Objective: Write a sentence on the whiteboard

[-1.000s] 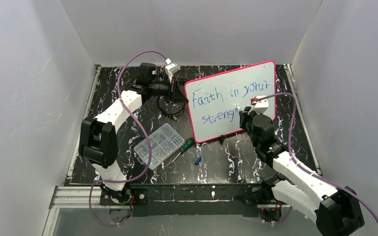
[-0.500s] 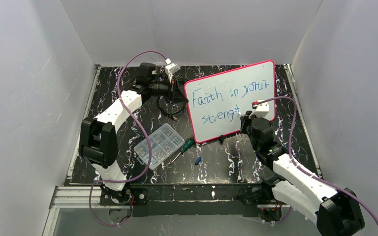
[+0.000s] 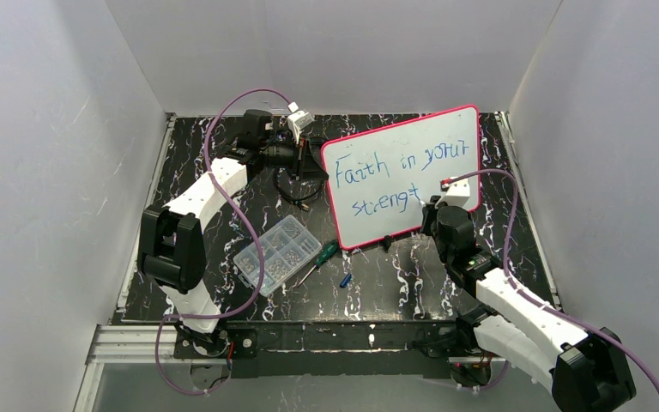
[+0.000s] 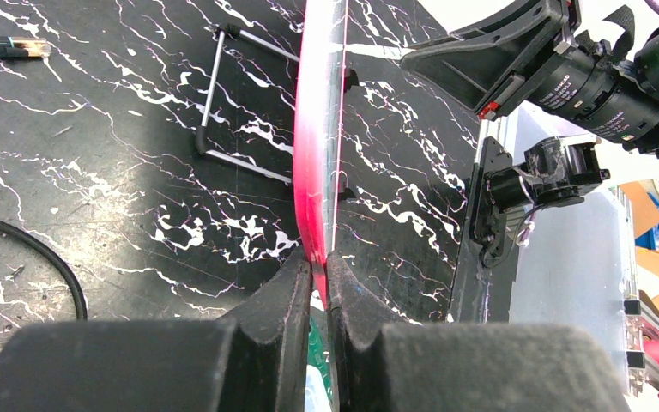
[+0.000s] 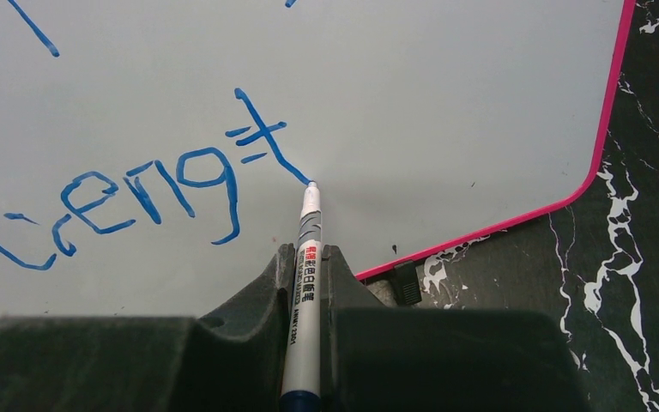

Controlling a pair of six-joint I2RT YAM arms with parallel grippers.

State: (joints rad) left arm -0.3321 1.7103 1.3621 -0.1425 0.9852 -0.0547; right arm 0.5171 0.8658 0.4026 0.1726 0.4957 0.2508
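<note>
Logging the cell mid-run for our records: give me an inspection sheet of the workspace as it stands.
Surface: black white-veined table.
Job's things: whiteboard propped up, pink-framed; sentence reads "Faith in your strengt", unfinished; marker tip at the last stroke.
Clutter: clear parts box, green-handled screwdriver, small blue item.
Grippers: left gripper shut on the whiteboard's edge; right gripper shut on the marker.
Cables: purple cable over each arm; black cable on the table.
Surroundings: plain white walls on three sides.
</note>
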